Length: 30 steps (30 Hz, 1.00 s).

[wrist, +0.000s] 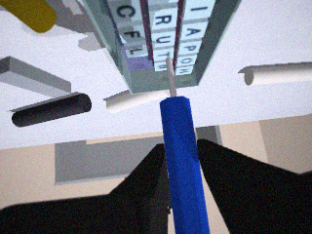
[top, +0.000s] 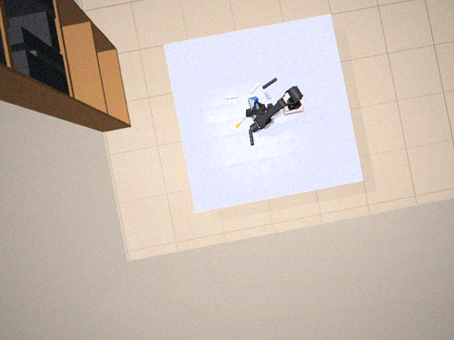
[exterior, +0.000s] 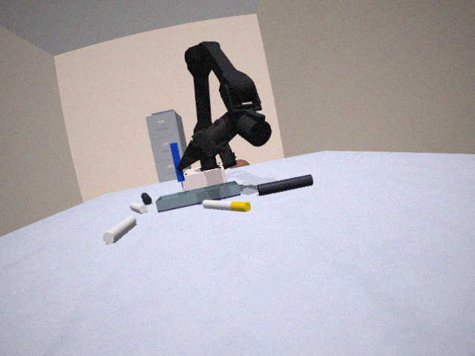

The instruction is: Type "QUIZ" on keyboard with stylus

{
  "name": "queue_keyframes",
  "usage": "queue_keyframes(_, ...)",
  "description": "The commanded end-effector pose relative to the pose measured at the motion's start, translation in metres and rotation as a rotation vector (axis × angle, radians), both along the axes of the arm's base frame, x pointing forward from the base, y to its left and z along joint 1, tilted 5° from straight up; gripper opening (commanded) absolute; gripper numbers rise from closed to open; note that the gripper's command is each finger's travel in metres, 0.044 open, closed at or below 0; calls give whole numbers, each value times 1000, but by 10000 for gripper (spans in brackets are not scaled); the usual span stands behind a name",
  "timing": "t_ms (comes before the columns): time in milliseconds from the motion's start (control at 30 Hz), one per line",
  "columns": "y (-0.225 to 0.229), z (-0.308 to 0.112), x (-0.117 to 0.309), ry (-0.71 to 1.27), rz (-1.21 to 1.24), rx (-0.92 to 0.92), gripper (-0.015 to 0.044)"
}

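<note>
The blue stylus (top: 256,100) (exterior: 174,153) (wrist: 177,122) stands nearly upright with its thin grey tip down. My gripper (exterior: 179,168) (wrist: 180,148) is shut on its blue body. The keyboard (exterior: 172,201) (wrist: 213,49) is a teal tray with rows of pale lettered keys. In the wrist view the tip lies over the middle row, at the key past U that looks like T, near the keyboard's far end. A purple patch shows left of it. Whether the tip touches or presses a key cannot be told. The tip's lower end is partly hidden by the rim in the exterior view.
A white-and-yellow pen (top: 237,124) (exterior: 218,205) and a black cylinder (top: 251,137) (exterior: 286,185) lie nearby. A second yellow-ended one (wrist: 39,17), a grey block (wrist: 36,80), a dark cylinder (top: 269,83) (wrist: 51,109) and two white cylinders (wrist: 132,99) (wrist: 280,74) lie around the keyboard.
</note>
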<state>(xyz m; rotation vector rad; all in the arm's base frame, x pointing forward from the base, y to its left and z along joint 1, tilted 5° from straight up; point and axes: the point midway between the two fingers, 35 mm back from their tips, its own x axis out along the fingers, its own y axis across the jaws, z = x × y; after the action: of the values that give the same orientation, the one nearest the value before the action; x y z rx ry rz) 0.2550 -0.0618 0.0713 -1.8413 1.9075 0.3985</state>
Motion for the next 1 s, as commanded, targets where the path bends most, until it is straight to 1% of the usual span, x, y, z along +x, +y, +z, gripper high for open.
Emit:
queue_keyframes(0,-1,-1,-1,6,4,-5,81)
queue_keyframes(967,-1,-15,1,6,4,-5,81)
